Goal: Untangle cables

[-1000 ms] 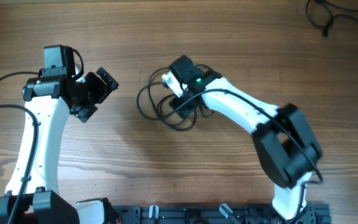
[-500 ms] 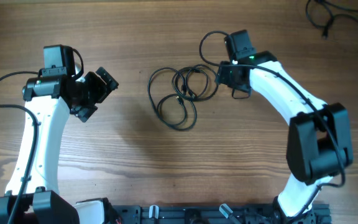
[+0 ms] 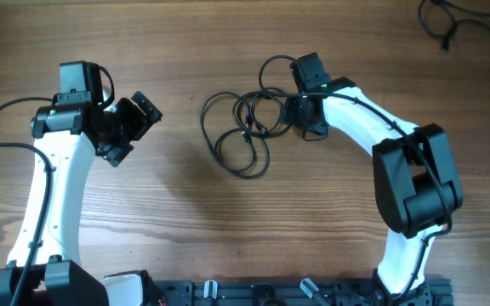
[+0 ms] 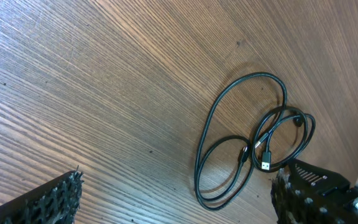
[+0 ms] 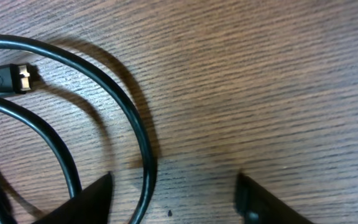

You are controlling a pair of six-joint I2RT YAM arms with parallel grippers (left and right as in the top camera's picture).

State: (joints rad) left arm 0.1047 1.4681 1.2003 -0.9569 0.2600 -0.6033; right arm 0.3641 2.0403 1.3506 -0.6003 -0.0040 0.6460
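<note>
Overhead shows the cables (image 3: 241, 129) as one loose knot of black loops lying flat on the table (image 3: 228, 221) between my two arms, with another cord (image 3: 462, 21) well apart in the far right corner. My right gripper (image 3: 303, 117) is down at the knot's right edge with its jaws apart. In the right wrist view one strand (image 5: 143, 143) curves between my fingers (image 5: 86, 202), just beside the one at the left of that view, and is not pinched. A metal-tipped plug (image 5: 18, 77) lies further up and to the left. My left gripper (image 3: 134, 119) hangs well apart from the knot, jaws spread and empty.

I judge the cables light, thin and limp. They should slide on the wood and drag their neighbours along, so a pull on one loop may move the whole knot. A strand is far thinner than my fingers and could slip out unless I close fully on it. The best hold, I think, is just behind a plug, where the moulded body is stiffer to clamp and the free end can be drawn back through the loops while my other arm pins the rest
</note>
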